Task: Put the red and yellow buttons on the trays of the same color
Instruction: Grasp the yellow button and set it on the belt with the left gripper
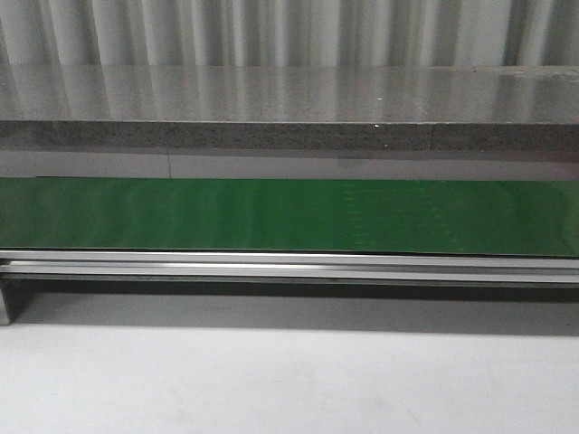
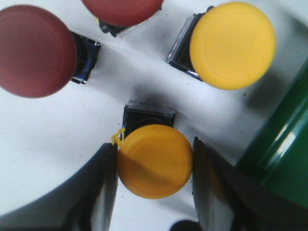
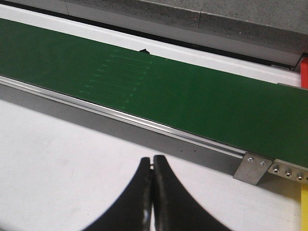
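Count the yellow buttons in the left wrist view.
2: one yellow button between the left claw fingers, another beyond it near the green belt. Others may lie outside view.

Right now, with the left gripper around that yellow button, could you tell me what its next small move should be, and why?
Probably keep the left gripper's hold: its fingers already seem to pinch the yellow button, so no further closing is needed before lifting. The right gripper is shut, over bare table.

Yellow buttons (image 2: 155,161): smooth matt plastic caps. Belt (image 1: 289,215): green, slight sheen. Rail (image 1: 289,266): brushed metal. Fingers (image 3: 166,197): glossy black plastic.
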Action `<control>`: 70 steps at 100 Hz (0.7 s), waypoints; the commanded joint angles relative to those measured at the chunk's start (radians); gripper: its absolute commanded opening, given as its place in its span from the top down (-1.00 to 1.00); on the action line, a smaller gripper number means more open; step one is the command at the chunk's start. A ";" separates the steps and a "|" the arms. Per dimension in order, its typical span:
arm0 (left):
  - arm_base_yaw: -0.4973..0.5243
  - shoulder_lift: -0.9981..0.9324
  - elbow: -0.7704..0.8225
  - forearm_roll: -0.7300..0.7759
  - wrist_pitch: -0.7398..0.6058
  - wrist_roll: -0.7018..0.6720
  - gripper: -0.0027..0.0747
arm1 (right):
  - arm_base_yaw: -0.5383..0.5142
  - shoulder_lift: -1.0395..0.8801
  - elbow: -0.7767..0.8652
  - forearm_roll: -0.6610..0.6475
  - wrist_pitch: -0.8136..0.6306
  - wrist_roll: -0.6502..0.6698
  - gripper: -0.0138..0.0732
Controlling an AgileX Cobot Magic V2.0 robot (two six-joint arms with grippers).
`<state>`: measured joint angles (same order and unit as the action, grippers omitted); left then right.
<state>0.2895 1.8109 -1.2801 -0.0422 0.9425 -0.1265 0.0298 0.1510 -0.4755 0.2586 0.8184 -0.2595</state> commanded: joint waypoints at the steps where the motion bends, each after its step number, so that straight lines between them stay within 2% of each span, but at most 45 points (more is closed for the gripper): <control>1: -0.003 -0.065 -0.031 -0.004 -0.007 0.017 0.65 | 0.003 0.011 -0.025 0.016 -0.067 -0.011 0.83; 29: -0.096 -0.237 -0.069 0.042 0.014 0.052 0.65 | 0.003 0.011 -0.025 0.016 -0.067 -0.011 0.83; 49: -0.184 -0.238 -0.125 0.035 0.029 0.052 0.65 | 0.003 0.011 -0.025 0.016 -0.067 -0.011 0.83; 70: -0.213 -0.203 -0.143 0.033 0.080 0.047 0.65 | 0.003 0.011 -0.025 0.016 -0.067 -0.011 0.83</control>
<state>0.0843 1.6305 -1.3799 0.0000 1.0303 -0.0754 0.0298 0.1510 -0.4755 0.2586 0.8184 -0.2595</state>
